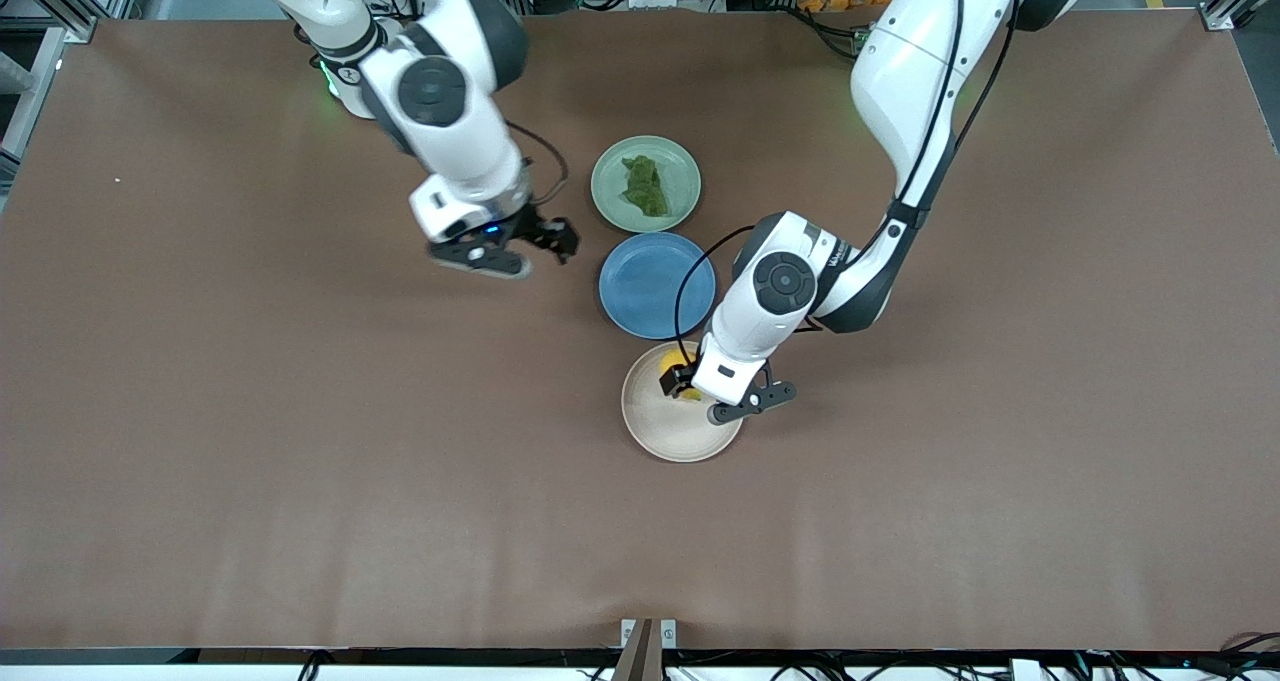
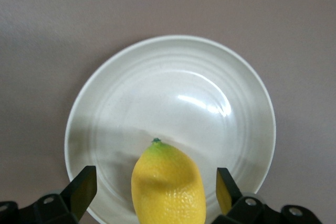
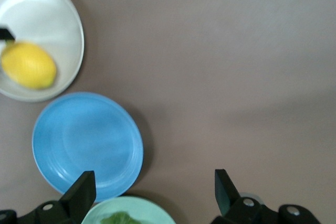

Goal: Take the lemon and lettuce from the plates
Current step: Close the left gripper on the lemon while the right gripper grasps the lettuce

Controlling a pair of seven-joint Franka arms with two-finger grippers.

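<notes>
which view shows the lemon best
The left wrist view: the lemon fills the foreground between the open left tool's fingers, over the beige plate. The front view hides most of it under that arm; the right wrist view shows it small, in a corner.

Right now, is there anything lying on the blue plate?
No, the blue plate is bare in the front view, while the lettuce and the lemon lie on the other two plates.

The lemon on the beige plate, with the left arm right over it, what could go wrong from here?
1. The lemon is smooth and oval; the open left gripper straddles it, so closing off-centre could squirt it out and roll it across the beige plate.
2. It sits near the plate's rim, so one of the fingers may catch the rim.
3. The right gripper hangs over bare table, not yet above the lettuce.
</notes>
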